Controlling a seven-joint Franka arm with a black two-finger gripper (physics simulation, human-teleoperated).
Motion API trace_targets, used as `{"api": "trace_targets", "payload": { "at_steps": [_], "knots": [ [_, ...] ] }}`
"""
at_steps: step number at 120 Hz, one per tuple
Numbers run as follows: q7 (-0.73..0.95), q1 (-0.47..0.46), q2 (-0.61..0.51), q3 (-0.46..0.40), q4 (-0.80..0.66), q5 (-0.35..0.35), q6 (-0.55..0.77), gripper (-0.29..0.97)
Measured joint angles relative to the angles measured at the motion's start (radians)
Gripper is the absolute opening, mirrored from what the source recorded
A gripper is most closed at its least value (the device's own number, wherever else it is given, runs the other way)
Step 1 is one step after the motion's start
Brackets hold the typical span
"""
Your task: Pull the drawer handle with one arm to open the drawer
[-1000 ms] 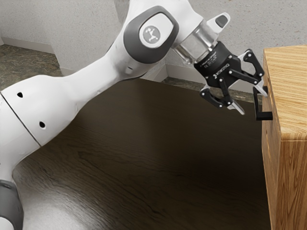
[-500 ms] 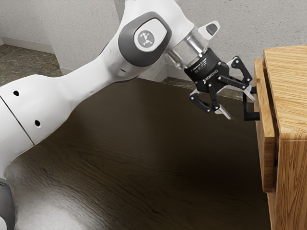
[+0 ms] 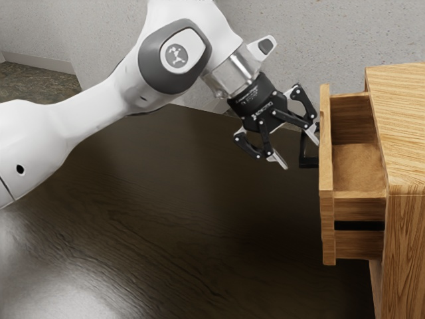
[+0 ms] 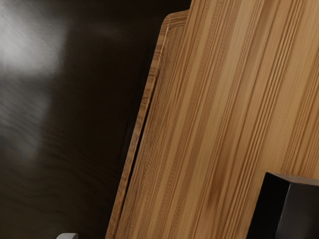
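Note:
The wooden drawer (image 3: 325,179) stands pulled well out of the cabinet (image 3: 402,219) at the exterior view's right, its bare inside (image 3: 358,166) showing. A black handle (image 3: 308,158) sticks out from the drawer front. My gripper (image 3: 295,149) is open with its fingers spread wide. The handle lies between them, one finger hooked behind it close to the drawer front, the other fingertip (image 3: 279,161) out over the table. In the wrist view the drawer front (image 4: 224,124) is very close, with the black handle (image 4: 286,206) at my hand.
The dark wooden table (image 3: 166,226) stretches under the arm toward the exterior view's left. The cabinet stands at the table's right end. A pale wall (image 3: 345,33) lies behind.
My arm has drawn back toward the exterior view's left with the handle hooked. The drawer went from shut to a small gap to far out of the cabinet.

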Motion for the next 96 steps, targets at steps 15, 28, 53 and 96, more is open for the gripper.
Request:
{"api": "trace_targets", "payload": {
  "at_steps": [15,28,53,96],
  "knots": [
    [0.003,0.026,-0.036,-0.003,-0.043,0.003,0.001,0.39],
    [0.006,0.036,-0.061,-0.001,-0.076,0.003,0.004,0.39],
    [0.013,0.058,-0.104,-0.003,-0.125,-0.003,0.013,0.39],
    [0.033,0.102,-0.153,-0.003,-0.178,-0.031,0.012,0.39]
  ]
}}
